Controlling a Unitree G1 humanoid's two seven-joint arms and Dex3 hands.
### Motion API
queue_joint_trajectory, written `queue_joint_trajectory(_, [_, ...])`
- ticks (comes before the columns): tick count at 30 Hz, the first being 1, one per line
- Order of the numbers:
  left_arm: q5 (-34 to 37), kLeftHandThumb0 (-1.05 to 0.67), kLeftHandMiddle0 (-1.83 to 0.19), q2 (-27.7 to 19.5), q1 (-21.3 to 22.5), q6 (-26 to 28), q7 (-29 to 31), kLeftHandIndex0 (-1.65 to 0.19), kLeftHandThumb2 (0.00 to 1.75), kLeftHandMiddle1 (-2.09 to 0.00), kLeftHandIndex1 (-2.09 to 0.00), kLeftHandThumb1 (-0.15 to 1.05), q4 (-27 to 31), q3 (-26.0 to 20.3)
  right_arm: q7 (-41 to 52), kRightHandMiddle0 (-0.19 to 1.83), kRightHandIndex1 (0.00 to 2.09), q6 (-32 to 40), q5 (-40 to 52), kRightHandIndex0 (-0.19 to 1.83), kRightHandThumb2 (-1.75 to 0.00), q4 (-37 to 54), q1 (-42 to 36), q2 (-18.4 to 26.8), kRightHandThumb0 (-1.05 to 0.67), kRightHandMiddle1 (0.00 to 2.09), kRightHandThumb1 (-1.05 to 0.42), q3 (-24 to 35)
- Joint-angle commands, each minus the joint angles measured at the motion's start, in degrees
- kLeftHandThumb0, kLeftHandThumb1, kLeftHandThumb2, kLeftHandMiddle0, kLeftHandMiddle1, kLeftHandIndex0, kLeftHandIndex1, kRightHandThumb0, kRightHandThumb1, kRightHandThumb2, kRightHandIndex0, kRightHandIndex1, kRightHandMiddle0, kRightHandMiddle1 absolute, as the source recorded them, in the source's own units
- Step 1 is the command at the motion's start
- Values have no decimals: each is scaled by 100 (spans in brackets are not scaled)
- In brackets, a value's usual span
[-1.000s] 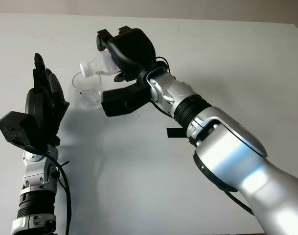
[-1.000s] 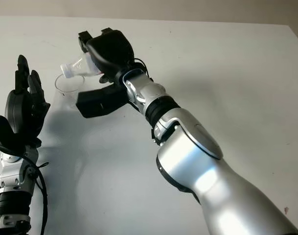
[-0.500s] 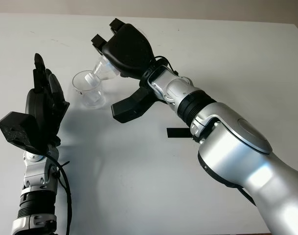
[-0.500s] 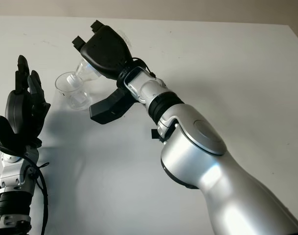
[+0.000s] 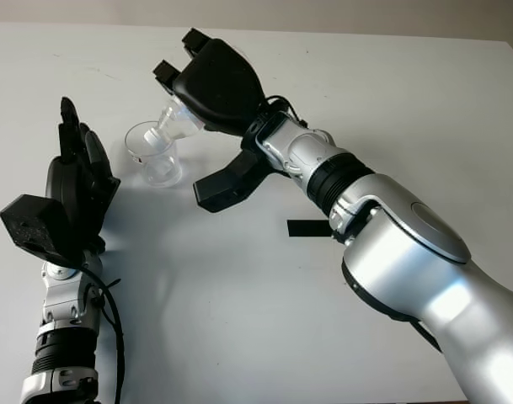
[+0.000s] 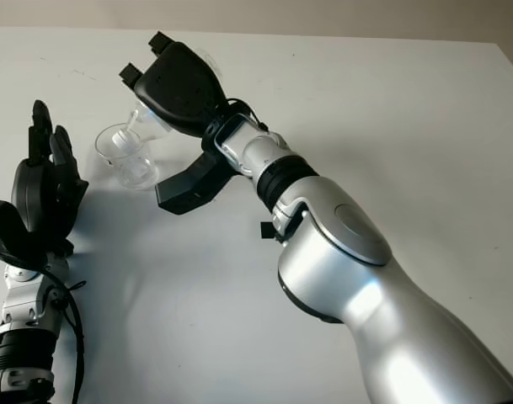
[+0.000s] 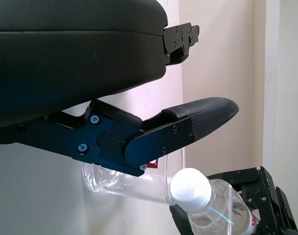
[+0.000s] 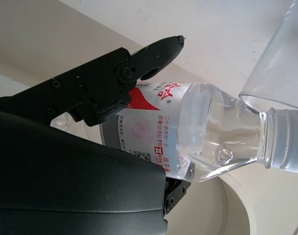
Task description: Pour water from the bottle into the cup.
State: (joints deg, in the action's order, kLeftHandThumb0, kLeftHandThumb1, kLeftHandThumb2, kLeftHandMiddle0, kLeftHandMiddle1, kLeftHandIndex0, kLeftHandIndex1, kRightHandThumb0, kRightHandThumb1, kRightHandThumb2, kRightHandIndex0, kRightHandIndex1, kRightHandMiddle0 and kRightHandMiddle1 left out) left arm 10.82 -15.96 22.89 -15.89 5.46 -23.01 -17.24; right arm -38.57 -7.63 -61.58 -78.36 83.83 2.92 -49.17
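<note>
White tabletop [image 5: 458,118] carries the scene. Right hand [image 5: 216,84], black shell, is raised over the far-left part of it, fingers closed around a clear plastic water bottle with a red-and-white label [image 8: 188,132]. Bottle is tilted neck-down toward the robot's left; its body sits inside the hand, between the shell and a black finger [image 8: 114,78] crossing the label, so just the shoulder and neck stick out past the fingers. White cap [image 7: 190,188] is on the neck and sits at the rim of a clear plastic cup [image 5: 153,153]; right wrist view shows the cap end level with the cup's rim, touching or just beside it, cannot tell which. Some water sits in the bottle's shoulder. The right hand's black wrist-camera housing [image 5: 231,181] points down and away from the bottle, off the tabletop, just right of the cup.

Cup stands upright on the tabletop, under and slightly left of the right hand, between the two hands. Whether it holds any water: cannot tell.

Left hand [image 5: 75,181], black, is held upright near the left edge, open, holding nothing, near the cup but not touching it. Left wrist view looks past one of its fingers [image 7: 188,127] at the cup and the bottle cap beyond.

Small black strip [image 5: 308,228] lies flat on the tabletop beside the right forearm.
</note>
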Motion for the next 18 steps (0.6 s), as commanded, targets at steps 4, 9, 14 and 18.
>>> queue_joint_trajectory(4, [8, -75, 19, -8, 8, 5, 23, 19, 76, 0, 0, 105, 11, -2, -71, 8, 209, -127, 552, 93, -6, 83, 114, 23, -32, 144, -95, 504])
queue_joint_trajectory(9, [16, -76, 19, -36, 1, 37, 74, 19, 76, 0, 0, 105, 1, 8, 343, 11, 209, -560, 1392, 81, -5, 155, 20, 157, -26, 143, -98, 1234])
queue_joint_trajectory(14, [7, -76, 19, -50, 15, 50, 117, 19, 76, 0, 0, 105, -6, 15, 940, 56, 209, -977, 2277, 93, -14, 260, -225, 511, -17, 208, -103, 2049])
queue_joint_trajectory(18, [24, -75, 19, -62, 17, 100, 169, 19, 76, 0, 0, 105, -9, 18, 1495, 81, 209, -1115, 2860, 114, -14, 402, -490, 703, -21, 209, -102, 2568])
